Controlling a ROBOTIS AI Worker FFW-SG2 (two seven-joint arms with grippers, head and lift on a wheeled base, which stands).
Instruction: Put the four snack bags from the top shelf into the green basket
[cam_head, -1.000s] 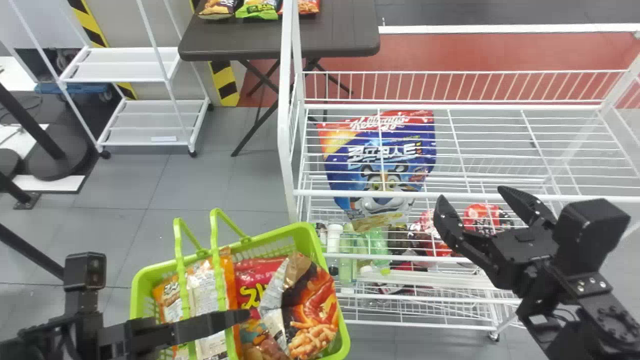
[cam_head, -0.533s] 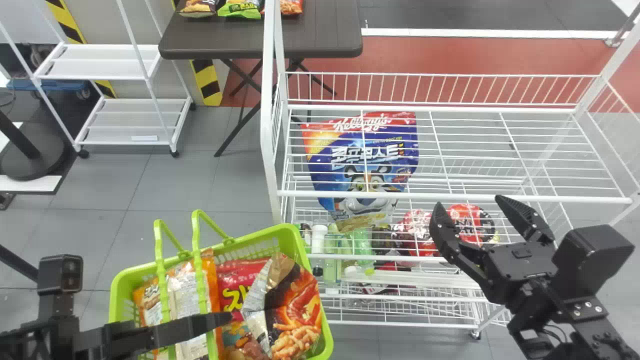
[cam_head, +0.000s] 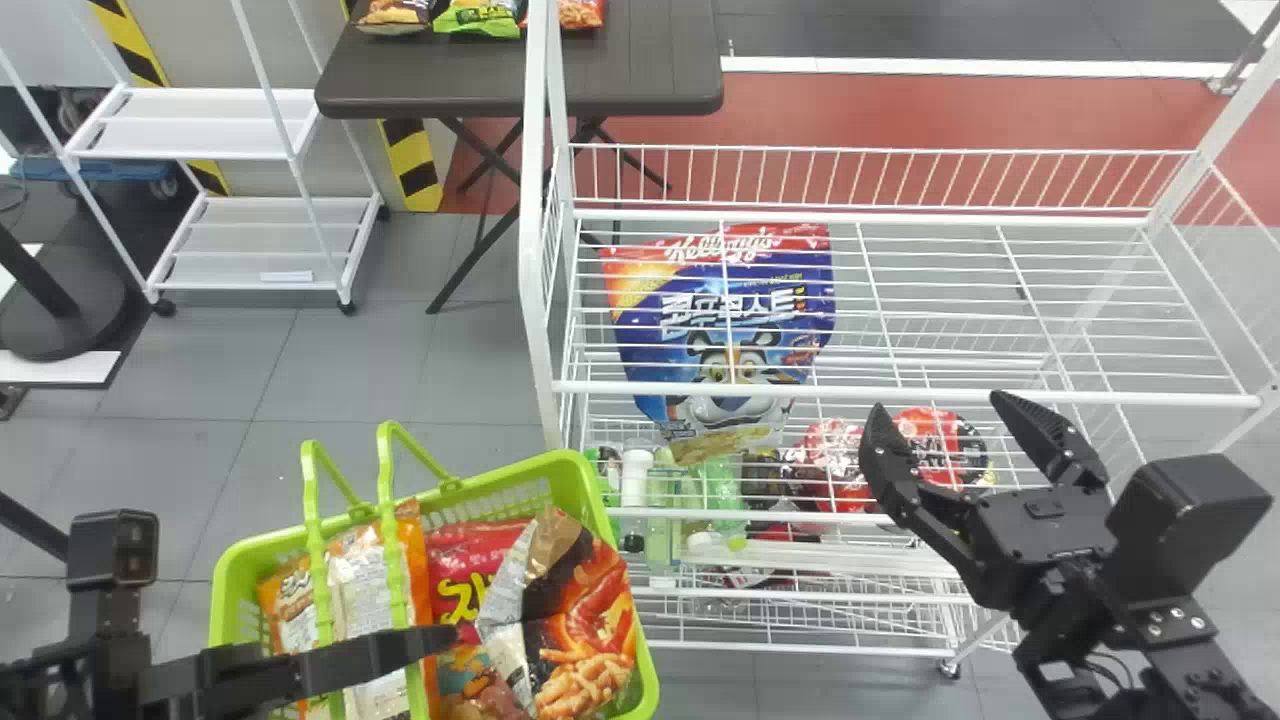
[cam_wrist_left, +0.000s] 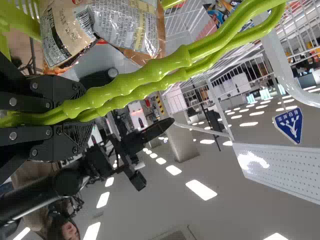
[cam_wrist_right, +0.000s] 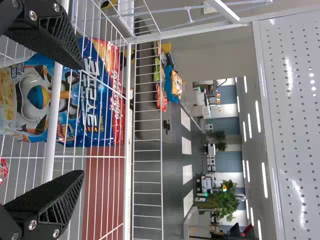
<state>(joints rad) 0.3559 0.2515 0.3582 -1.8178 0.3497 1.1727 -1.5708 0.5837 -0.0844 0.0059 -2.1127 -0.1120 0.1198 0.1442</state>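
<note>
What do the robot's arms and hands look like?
Both arms are black and chunky, with boxy parts at the wrists. The right arm has shiny silver screws and thin dark cables looping near its wrist. The left gripper and the right gripper are black too. Each has two fingers, with slanted ridges on their sides and little silver screws near the base.

My right gripper is black. I see lime green on the green basket; in it, a red snack bag with yellow lettering, an orange-edged snack bag with a whitish panel, and a brown-black snack bag printed orange and red. Before me the wire rack is white, the cereal pouch blue with a red band and a cartoon tiger, the tabletop dark brown, the hazard tape striped yellow and black.
</note>
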